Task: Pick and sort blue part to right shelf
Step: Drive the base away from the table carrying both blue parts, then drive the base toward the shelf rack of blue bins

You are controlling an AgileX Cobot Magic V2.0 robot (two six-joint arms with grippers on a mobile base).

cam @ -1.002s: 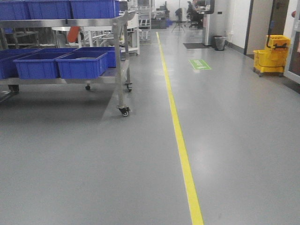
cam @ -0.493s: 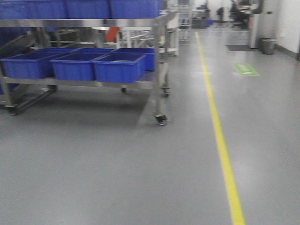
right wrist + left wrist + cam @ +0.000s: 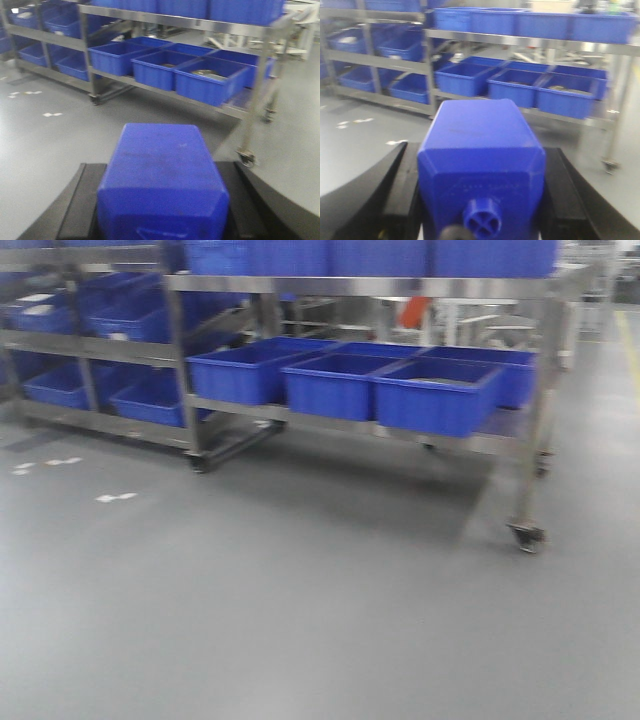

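Blue part (image 3: 162,182) sits clamped in the right gripper (image 3: 160,164), filling the lower centre of the right wrist view. Black fingers (image 3: 75,200) press on both its sides. The end facing the camera is blurred, so the cap shape is hard to read.

The left gripper (image 3: 481,150) pinches a similar blue block (image 3: 482,155) at the lower centre of its view. A small round stud (image 3: 482,225) on that block points at the camera. Its fingers (image 3: 567,180) are tight against both sides.

Change from half a second ago, front view:
- The scene has slid right and the camera now faces more to the left.
- The metal rack (image 3: 360,285) was in the upper left and now spans the whole top.
- Its caster (image 3: 526,534) has moved from centre to right of centre.
- The blue bins (image 3: 435,395) on the low shelf have gone from upper left to upper centre-right.
- A second rack (image 3: 90,345) with more bins has come in at the upper left.
- White floor marks (image 3: 115,498) are new at mid left.
- The yellow floor line (image 3: 632,350) is now only a sliver at the right edge.
- The frame is motion-blurred.

Pose: neither arm shows in the front view. Both wrist cameras look out roughly level over the grey floor (image 3: 300,620) toward the racks. Fingers point forward, and each held piece is off the floor, well short of the shelves.
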